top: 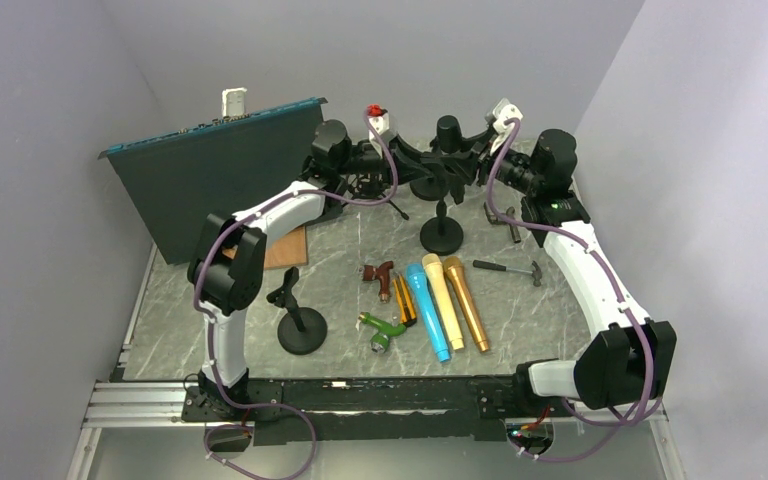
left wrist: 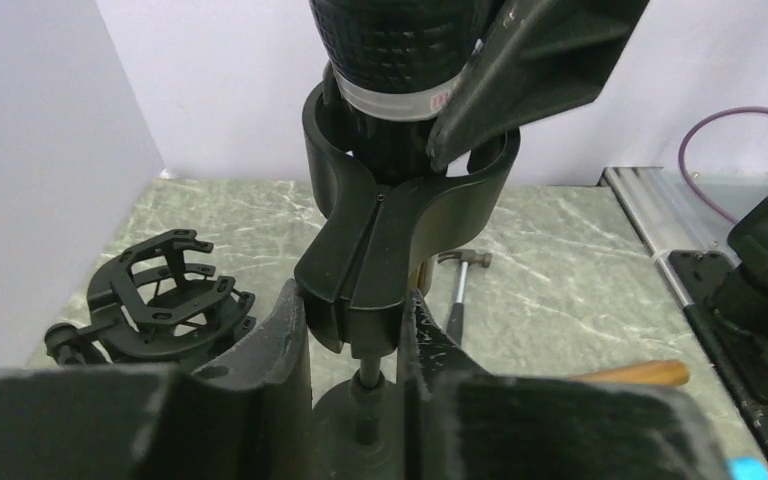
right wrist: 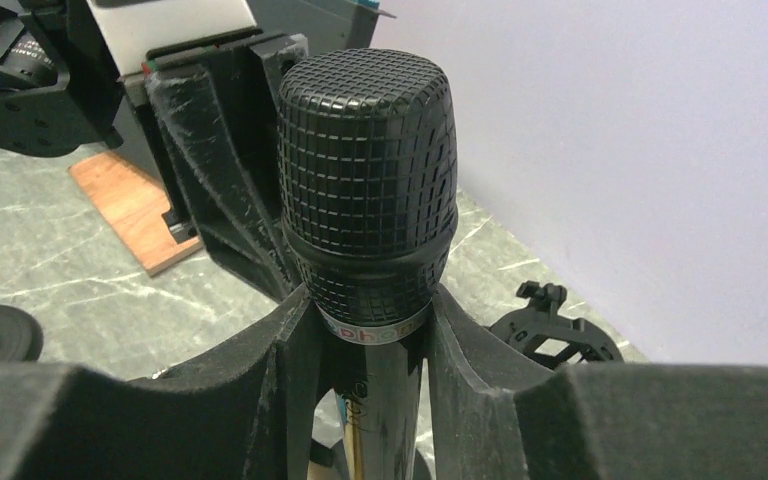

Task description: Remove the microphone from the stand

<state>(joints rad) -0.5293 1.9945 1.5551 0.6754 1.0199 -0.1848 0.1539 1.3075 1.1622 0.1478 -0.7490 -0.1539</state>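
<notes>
Two grippers meet at the far middle of the grey marble-patterned table point(top: 550, 315), both on one assembly. The black handheld microphone with a grid-mesh head point(top: 449, 130) point(left wrist: 400, 45) point(right wrist: 365, 170) stands upright, its body seated in the forked clip of the black plastic microphone stand point(left wrist: 390, 230).

Right gripper point(top: 482, 143) point(right wrist: 368, 345): fingers point(right wrist: 290, 370) clamped on the microphone body just beneath the head, at the silver lettered band.

Left gripper point(top: 412, 160) point(left wrist: 355, 335): fingers point(left wrist: 285, 345) closed on the neck of the stand, just below the clip and above the thin post.

The microphone is not yet out of the clip.

Other items noted: a black wire-frame shock mount point(left wrist: 165, 300) point(right wrist: 555, 335) lies on the table near the back wall. Nearer the arm bases, a blue microphone point(top: 428, 312), a cream microphone point(top: 442, 300) and a gold microphone point(top: 467, 300) lie side by side. A small steel-headed hammer point(top: 508, 268) lies to their right, apart from them.
</notes>
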